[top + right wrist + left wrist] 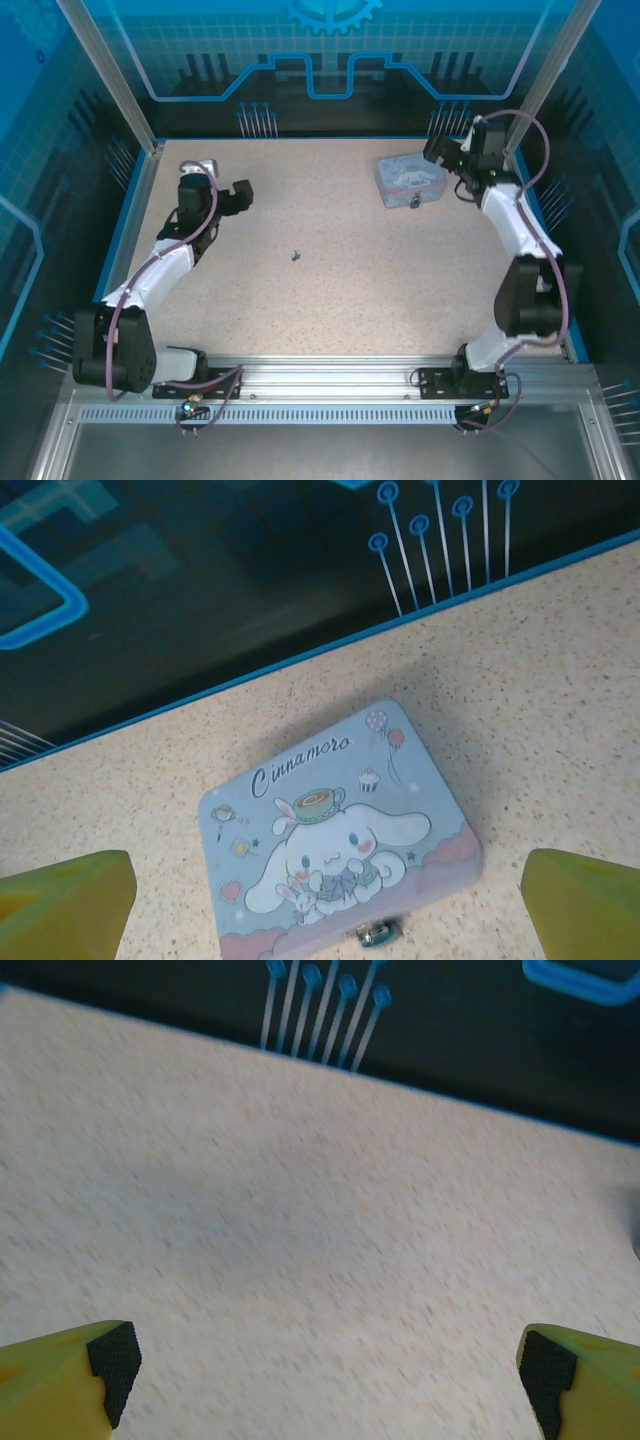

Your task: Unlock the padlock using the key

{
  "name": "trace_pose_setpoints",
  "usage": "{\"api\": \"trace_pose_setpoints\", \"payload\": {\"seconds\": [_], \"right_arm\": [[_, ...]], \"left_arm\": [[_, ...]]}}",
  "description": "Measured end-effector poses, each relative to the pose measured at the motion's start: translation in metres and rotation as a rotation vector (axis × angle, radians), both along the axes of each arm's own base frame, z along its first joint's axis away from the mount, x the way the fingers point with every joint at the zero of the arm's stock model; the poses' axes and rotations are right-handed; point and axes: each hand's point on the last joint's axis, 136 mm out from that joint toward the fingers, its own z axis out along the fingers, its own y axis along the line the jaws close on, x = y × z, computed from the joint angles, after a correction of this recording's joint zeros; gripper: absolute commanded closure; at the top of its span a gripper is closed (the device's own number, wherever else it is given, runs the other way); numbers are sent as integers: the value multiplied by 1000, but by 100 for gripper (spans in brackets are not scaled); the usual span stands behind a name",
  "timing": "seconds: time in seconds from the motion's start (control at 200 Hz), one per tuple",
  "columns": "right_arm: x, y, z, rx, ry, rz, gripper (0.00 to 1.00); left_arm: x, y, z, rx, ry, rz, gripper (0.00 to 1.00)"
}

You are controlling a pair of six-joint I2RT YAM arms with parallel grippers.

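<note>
Nearest us is the grooved aluminium rail [330, 378] carrying both arm bases, and beyond it lies the speckled beige tabletop [350, 310]. Starting on the left: the left hand [238, 195] hangs over bare surface. Its yellow fingers are spread as wide as they go, and the black ribbed pads [113, 1362] grip nothing and touch nothing.

Into the middle now, and there's the tiny dark-silvery metal key [296, 255], lying alone on the open tabletop, well apart from both hands. I'd call that a tricky pick. It looks thin, rigid and almost weightless, lies flat on a hard surface, and is likely to skid or flip. It's best pinched across its wider head, leaving the blade free.

Further right sits the pale blue-grey rectangular tin box [330, 820] with a long-eared cartoon character on the lid. At the clasp on its near edge hangs the tiny dark padlock [378, 936] with a metal glint. It should be hard and stiff but apt to swing on its shackle, so the body wants steadying from the sides.

Far right, the right hand [437, 150] hovers near the tin's far right corner, fingers fully released and empty.
</note>
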Motion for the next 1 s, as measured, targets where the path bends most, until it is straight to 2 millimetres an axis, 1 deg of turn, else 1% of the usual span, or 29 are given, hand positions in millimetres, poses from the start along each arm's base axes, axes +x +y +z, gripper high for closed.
{"api": "trace_pose_setpoints", "payload": {"seconds": [0.09, 0.175, 0.355, 0.4, 0.47, 0.515, 0.605, 0.7, 0.82, 0.89, 1.0], "right_arm": [[27, -3, -15, 11, 60, 1, 0], [49, -8, -37, 18, 118, -8, 1], [82, -16, -89, 53, 232, -31, 6], [91, -16, -102, 63, 252, -26, 10], [103, -12, -123, 91, 286, -11, 11], [108, -10, -135, 105, 307, -3, 12], [108, -1, -157, 135, 352, 27, 15], [109, 8, -153, 142, 347, 59, 18], [105, 23, -157, 132, 351, 93, 19], [95, 36, -156, 127, 355, 115, 20], [66, 65, -155, 121, 383, 162, 23]], "left_arm": [[-10, -21, -10, -19, 68, -41, 1], [-16, -35, -13, -46, 108, -73, 1], [-19, -48, -7, -102, 131, -104, 1], [-20, -52, -5, -114, 134, -114, 1], [-21, -56, -2, -125, 140, -129, 1], [-21, -59, 1, -129, 139, -139, 1], [-19, -66, 6, -136, 134, -158, 1], [-18, -72, 9, -145, 136, -174, 1], [-16, -80, 5, -160, 153, -182, 1], [-14, -83, 3, -169, 164, -182, 1], [-13, -88, 3, -183, 174, -184, 1]]}}
